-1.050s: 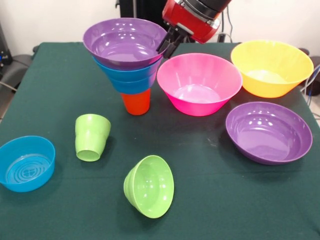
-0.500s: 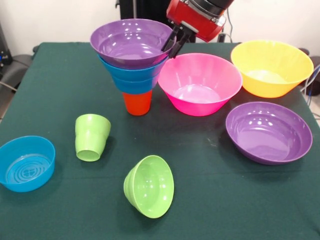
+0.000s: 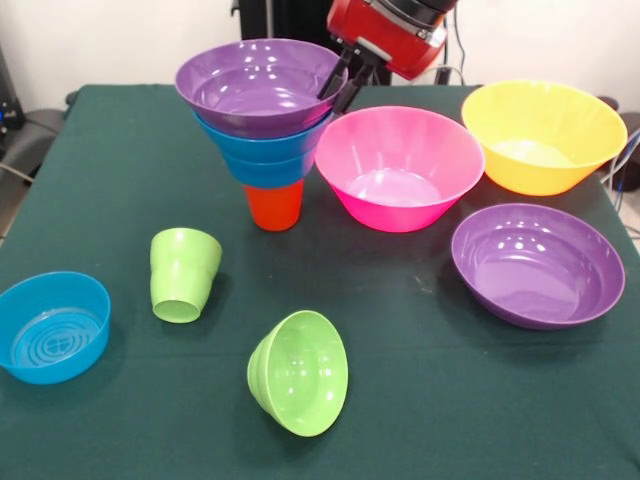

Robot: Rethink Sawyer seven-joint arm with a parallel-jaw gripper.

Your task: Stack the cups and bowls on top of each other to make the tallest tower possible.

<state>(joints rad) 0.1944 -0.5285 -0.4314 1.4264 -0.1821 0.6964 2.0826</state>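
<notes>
Standing on the dark green tabletop (image 3: 420,400), the tower (image 3: 264,130) consists of an orange cup (image 3: 273,205) as base, blue bowls nested above it, and a purple bowl (image 3: 258,85) on top. The tool (image 3: 340,88) sits at this bowl's rim, nearest the pink bowl (image 3: 400,165); one finger appears inside the rim and one outside, clenched on the purple bowl. To do this step well, judged from the frame:
- centre the purple bowl over the blue bowls before release
- release gently, avoiding sideways load on the narrow base
- withdraw upward, clear of the rim

The lime cup (image 3: 183,272), small lime bowl (image 3: 298,372), loose blue bowl (image 3: 52,327), yellow-orange bowl (image 3: 545,135) and second purple bowl (image 3: 537,264) remain unstacked
</notes>
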